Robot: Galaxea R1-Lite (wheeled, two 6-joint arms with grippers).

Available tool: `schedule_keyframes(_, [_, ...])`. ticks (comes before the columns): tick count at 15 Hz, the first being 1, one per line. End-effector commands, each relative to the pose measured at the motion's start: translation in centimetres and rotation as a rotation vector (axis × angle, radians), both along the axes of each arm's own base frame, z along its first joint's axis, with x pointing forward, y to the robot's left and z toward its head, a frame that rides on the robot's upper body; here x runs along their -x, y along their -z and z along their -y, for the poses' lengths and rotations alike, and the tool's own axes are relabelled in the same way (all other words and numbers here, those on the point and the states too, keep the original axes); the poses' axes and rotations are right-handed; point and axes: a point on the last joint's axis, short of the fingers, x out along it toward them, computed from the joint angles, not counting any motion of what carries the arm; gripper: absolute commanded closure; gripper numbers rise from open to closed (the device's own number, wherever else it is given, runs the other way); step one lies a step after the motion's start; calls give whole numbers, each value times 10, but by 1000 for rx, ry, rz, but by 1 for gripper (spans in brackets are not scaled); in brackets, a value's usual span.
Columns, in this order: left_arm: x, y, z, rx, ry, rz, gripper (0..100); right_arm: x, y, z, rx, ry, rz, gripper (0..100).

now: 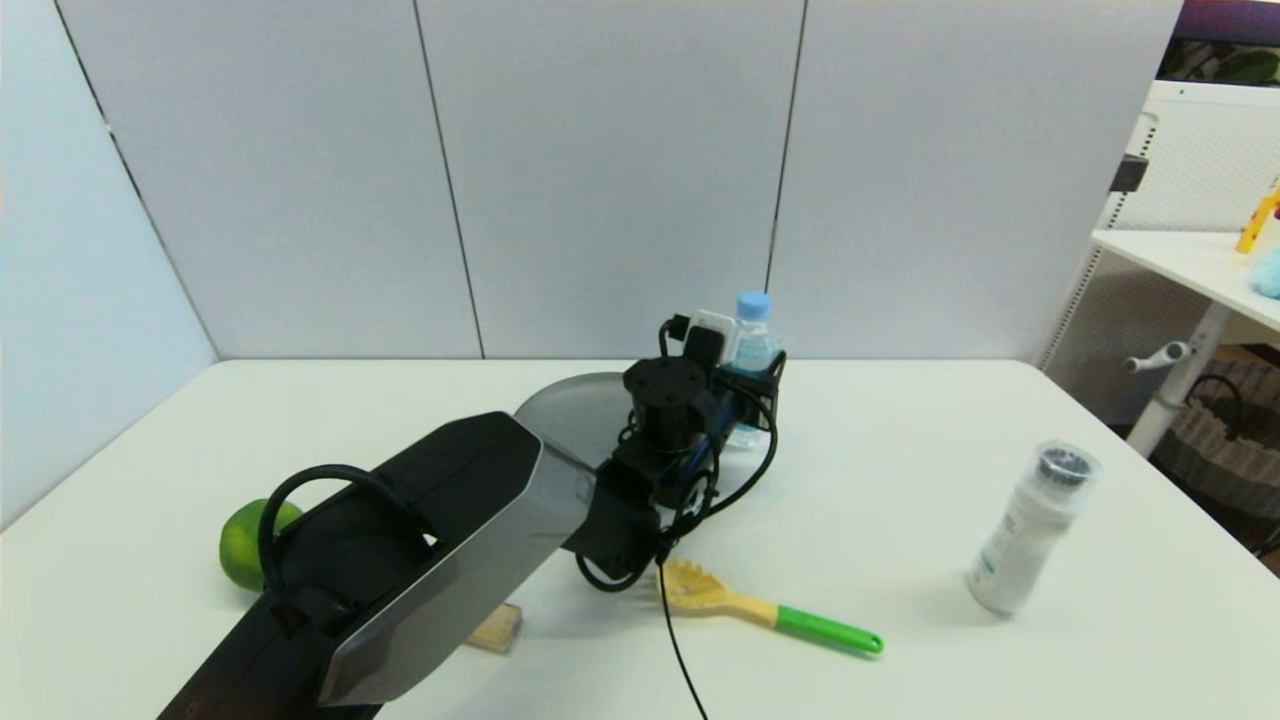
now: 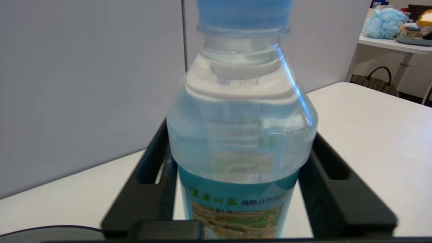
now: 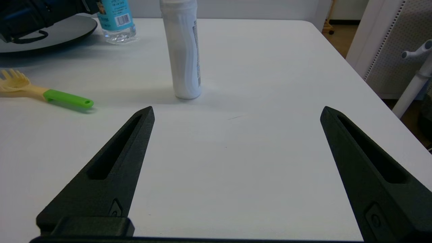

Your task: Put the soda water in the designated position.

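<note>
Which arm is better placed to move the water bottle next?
Left. The left gripper already has its fingers on both sides of the water bottle beside the plate. The right gripper is open, off by the white shaker.

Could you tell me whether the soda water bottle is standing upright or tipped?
Upright: the soda water stands cap-up on the table between the left gripper's fingers.

Behind your white table [image 1: 900, 480] stand pale grey partition panels [image 1: 600, 170] – twelve o'clock – and at two o'clock, a white side desk [image 1: 1200, 265] over a dark basket [image 1: 1225, 430].
</note>
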Motion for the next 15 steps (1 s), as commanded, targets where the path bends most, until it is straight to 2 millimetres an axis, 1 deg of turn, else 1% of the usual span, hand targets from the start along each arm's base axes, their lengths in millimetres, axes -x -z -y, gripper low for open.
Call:
schedule_keyframes(1, [-1,0,0,4,-2,4,0,0,0,0,1,-1,-1,0])
schedule_keyframes(4, [0,-1,0,4,-1,7,0,0,0,0,1,-1,-1,0])
schedule_keyframes(5, [1,-14,-2,18,0,25,0,0,0,0,1,-1,-1,0])
schedule_keyframes(6, [4,-35,-5,39,2,53,0,0,0,0,1,-1,-1,0])
schedule_keyframes(8, [16,-89,-17,62,-2,81,0,0,0,0,1,-1,-1,0])
schedule_keyframes(10, [35,-151,-41,55,-10,72,0,0,0,0,1,-1,-1,0])
schedule_keyframes(11, [48,-188,-61,49,-33,64,0,0,0,0,1,-1,0,0])
schedule_keyframes(12, [60,-217,-80,51,-74,57,0,0,0,0,1,-1,-1,0])
schedule_keyframes(14, [82,-264,-128,36,-163,58,0,0,0,0,1,-1,-1,0])
schedule_keyframes(15, [93,-284,-160,7,-222,68,0,0,0,0,1,-1,-1,0])
